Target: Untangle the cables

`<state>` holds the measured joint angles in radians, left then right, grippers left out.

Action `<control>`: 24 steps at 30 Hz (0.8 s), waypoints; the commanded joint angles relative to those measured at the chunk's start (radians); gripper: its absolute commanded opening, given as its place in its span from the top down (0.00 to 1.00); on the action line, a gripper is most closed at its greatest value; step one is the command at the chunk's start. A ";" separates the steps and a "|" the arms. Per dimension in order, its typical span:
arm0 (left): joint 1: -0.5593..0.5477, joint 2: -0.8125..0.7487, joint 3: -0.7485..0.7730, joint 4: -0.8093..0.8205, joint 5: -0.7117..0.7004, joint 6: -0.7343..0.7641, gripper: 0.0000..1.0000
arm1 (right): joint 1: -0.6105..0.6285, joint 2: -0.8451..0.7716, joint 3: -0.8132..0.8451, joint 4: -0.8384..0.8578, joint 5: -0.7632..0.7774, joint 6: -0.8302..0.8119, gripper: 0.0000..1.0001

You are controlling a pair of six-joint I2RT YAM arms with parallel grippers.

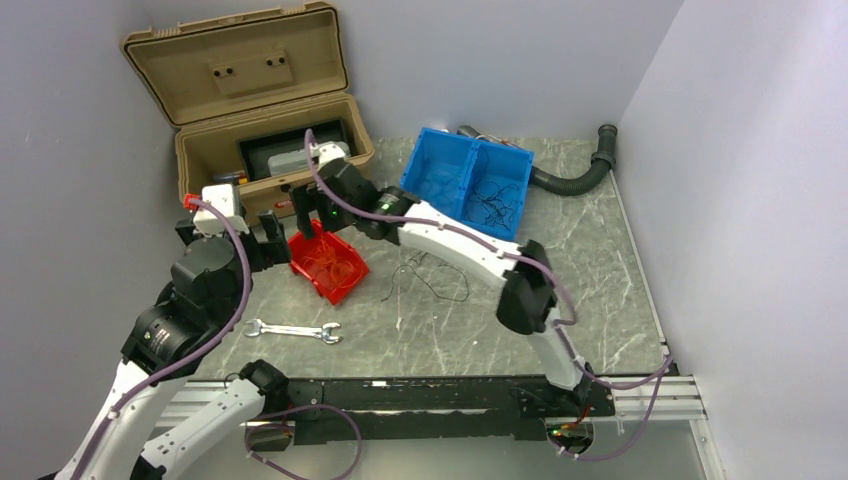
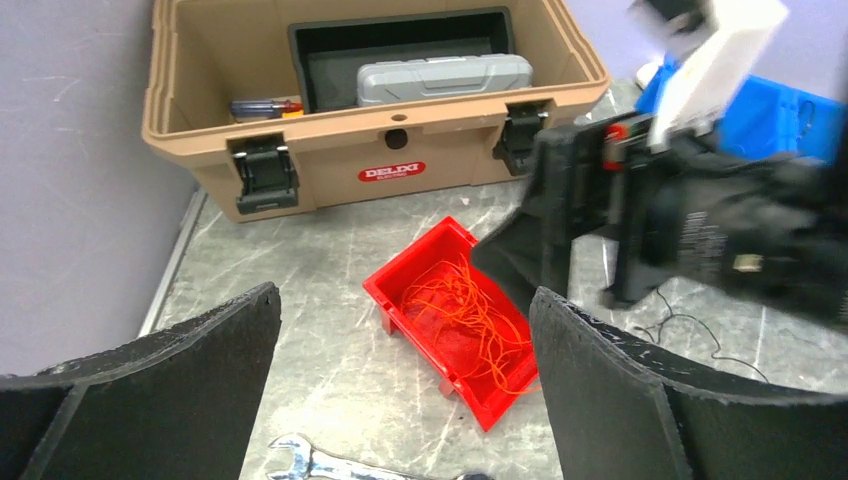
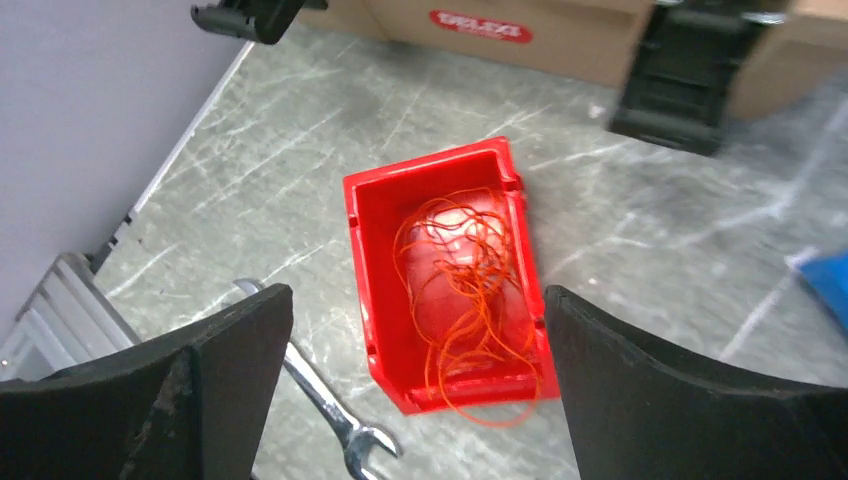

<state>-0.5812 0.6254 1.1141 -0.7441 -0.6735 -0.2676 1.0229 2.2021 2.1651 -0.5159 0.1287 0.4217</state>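
A tangle of orange-red wires [image 1: 322, 262] lies in a small red bin [image 1: 345, 283] on the table. It also shows in the left wrist view [image 2: 470, 315] and the right wrist view [image 3: 462, 275]. One orange loop hangs over the bin's rim. Thin black wires [image 1: 432, 276] lie loose on the table to the right of the bin. More dark wires [image 1: 497, 197] lie in the blue bin. My right gripper [image 1: 312, 212] hovers above the red bin, open and empty [image 3: 417, 292]. My left gripper [image 1: 272, 238] is left of the bin, open and empty [image 2: 405, 295].
An open tan toolbox [image 1: 260, 110] stands at the back left, close behind both grippers. A silver wrench [image 1: 293, 331] lies in front of the red bin. A two-part blue bin [image 1: 476, 143] and a black ribbed hose [image 1: 575, 178] are at the back right. Walls close off the left and right.
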 commanded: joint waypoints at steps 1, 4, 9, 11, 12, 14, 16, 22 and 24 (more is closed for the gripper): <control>0.004 0.021 -0.024 0.063 0.089 0.014 0.02 | -0.042 -0.208 -0.184 -0.035 0.066 0.001 0.00; 0.003 0.054 -0.032 0.075 0.197 0.039 0.01 | -0.082 -0.359 -0.389 -0.011 0.092 0.033 0.00; 0.005 0.126 -0.057 0.107 0.391 0.037 0.01 | -0.210 -0.617 -0.761 0.028 0.015 0.072 0.00; 0.005 0.154 -0.080 0.125 0.481 0.016 0.01 | -0.289 -0.704 -0.898 0.061 -0.040 0.062 0.00; 0.004 0.172 -0.092 0.132 0.522 0.003 0.01 | -0.321 -0.739 -0.957 0.080 -0.064 0.047 0.00; 0.004 0.204 -0.116 0.150 0.593 -0.029 0.01 | -0.377 -0.786 -1.049 0.111 -0.146 0.004 0.00; 0.005 0.231 -0.147 0.172 0.656 -0.059 0.01 | -0.413 -0.790 -1.104 0.130 -0.195 -0.052 0.00; 0.013 0.337 -0.237 0.260 0.833 -0.146 0.01 | -0.483 -0.651 -1.117 0.150 -0.261 -0.163 0.00; 0.015 0.374 -0.256 0.287 0.882 -0.174 0.01 | -0.504 -0.594 -1.104 0.190 -0.318 -0.160 0.00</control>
<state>-0.5755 0.9474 0.8814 -0.5629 0.0441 -0.3630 0.5598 1.5230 1.0428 -0.4263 -0.0723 0.3233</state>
